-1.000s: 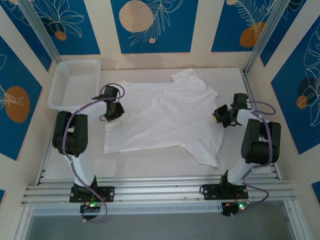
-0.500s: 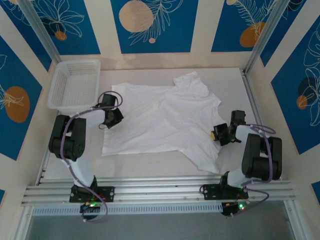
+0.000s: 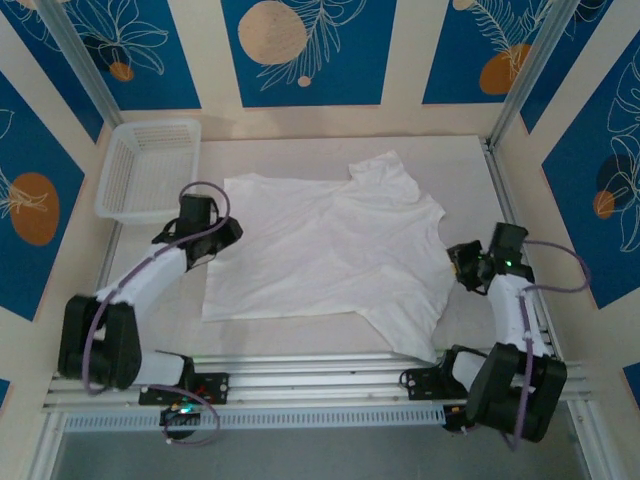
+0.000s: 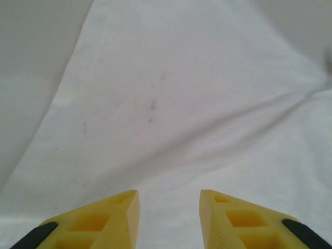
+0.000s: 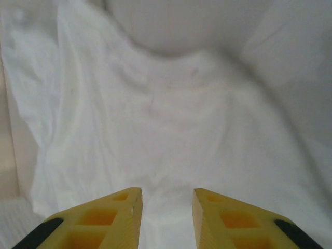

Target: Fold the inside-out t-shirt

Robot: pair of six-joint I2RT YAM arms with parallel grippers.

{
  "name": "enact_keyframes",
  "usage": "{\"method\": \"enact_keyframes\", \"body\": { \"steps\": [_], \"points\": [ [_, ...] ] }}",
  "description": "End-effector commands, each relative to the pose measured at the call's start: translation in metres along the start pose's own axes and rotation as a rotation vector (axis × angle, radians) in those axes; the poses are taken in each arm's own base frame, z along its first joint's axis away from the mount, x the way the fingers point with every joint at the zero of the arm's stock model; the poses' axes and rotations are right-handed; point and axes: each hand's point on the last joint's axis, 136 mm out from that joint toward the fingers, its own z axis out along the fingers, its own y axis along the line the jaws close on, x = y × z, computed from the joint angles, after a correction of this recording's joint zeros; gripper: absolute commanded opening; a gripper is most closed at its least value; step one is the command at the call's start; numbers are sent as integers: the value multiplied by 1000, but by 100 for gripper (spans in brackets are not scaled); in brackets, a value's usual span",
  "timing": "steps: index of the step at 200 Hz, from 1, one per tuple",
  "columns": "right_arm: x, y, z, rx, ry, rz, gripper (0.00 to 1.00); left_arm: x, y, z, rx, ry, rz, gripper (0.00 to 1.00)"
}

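Left pincer (image 4: 169, 196) and right pincer (image 5: 167, 193) withdrew, seemingly parted, flanking the t-shirt (image 3: 330, 250).

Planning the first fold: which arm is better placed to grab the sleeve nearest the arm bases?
Right. The right gripper sits at the t-shirt edge beside that sleeve; the left gripper is at the opposite edge.

T-shirt (image 3: 330, 250) spread across table (image 3: 300, 150) centre, basket (image 3: 150, 165) back left, near its corner

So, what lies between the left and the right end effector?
The inside-out t-shirt, spread out on the table, as the top view shows.
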Motion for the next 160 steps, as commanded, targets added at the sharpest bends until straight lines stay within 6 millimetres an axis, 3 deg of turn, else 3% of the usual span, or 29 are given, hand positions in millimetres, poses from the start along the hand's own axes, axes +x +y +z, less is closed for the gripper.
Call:
{"method": "enact_keyframes", "body": {
  "steps": [1,32,61,89,105,133,160],
  "points": [
    [3,-41,6,8,72,82,34,26,16,-21,-29,58,35,35],
    [-6,-14,19,-140,149,-105,36,44,27,-40,-20,41,59,41],
    [-10,-8,31,-170,178,-101,36,57,35,-45,-22,54,61,45],
    [7,-35,39,39,203,-50,36,61,42,-45,-46,59,40,45],
    [12,-59,27,167,158,24,35,62,45,-44,-62,60,33,45],
    [34,-81,3,250,97,25,36,62,47,-42,-77,65,31,45],
    [54,-87,-3,246,116,-25,37,59,47,-45,-85,61,42,45]
  ]
}}
